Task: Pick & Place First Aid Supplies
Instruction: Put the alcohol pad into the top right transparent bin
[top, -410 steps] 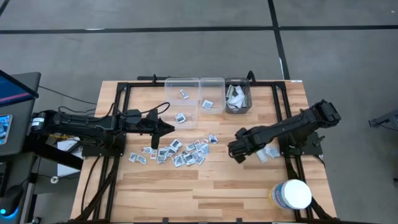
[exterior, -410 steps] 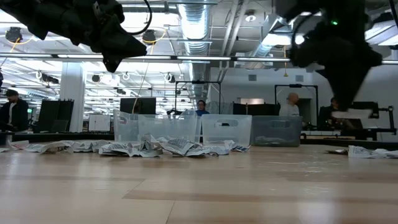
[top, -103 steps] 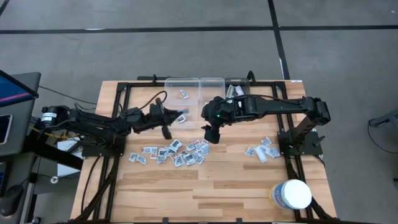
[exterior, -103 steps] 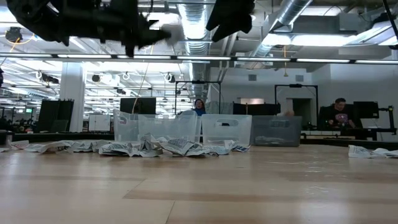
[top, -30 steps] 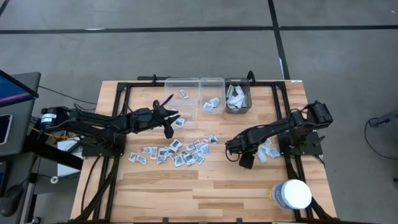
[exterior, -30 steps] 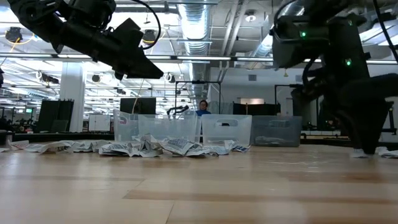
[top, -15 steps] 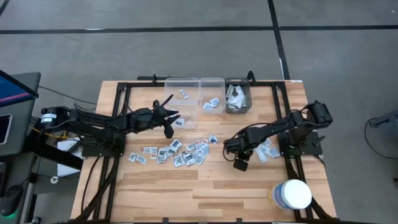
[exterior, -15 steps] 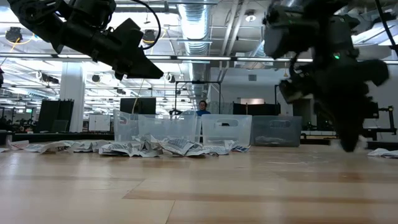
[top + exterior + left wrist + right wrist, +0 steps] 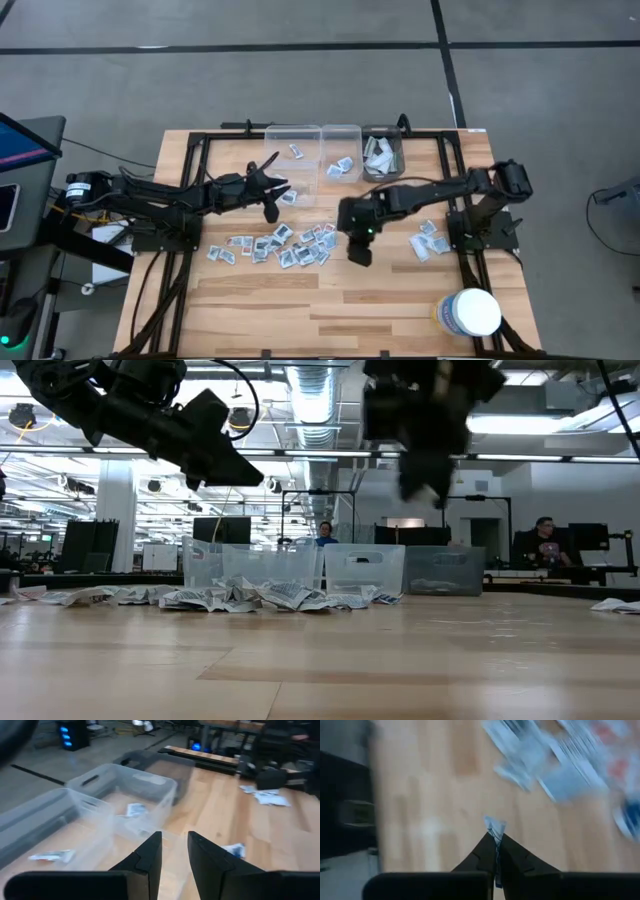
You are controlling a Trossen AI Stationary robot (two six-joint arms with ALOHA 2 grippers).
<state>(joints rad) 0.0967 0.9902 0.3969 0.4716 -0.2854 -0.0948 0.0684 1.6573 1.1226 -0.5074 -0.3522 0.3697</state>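
Several small square first aid packets (image 9: 285, 245) lie in a loose pile left of the table's middle, and a smaller group (image 9: 428, 240) lies at the right. My right gripper (image 9: 358, 255) hangs above the wood just right of the pile, slanting down, shut on one small pale packet (image 9: 495, 825). My left gripper (image 9: 272, 190) hovers at the near side of the left clear bin (image 9: 293, 150), open (image 9: 174, 851), with nothing between its fingers. In the low view both grippers (image 9: 225, 460) (image 9: 420, 488) are well above the table. My right gripper pinches a small pale packet between its two fingertips, and a corner of the packet (image 9: 496, 824) pokes out past them. The fingers come from above, slanting down. The packet is lifted clear of the table.
Three bins stand in a row at the far edge: two clear ones (image 9: 341, 150) holding a few packets and a darker one (image 9: 382, 155) with white wrappers. A big white round tub (image 9: 468, 312) stands at the near right corner. Bare wood lies along the near side.
My right gripper has risen from the table beside the right group of packets and swung toward the table's left, to just right of the pile, tipping less steeply as it went. A packet has come up with it. My left arm has moved a short way.
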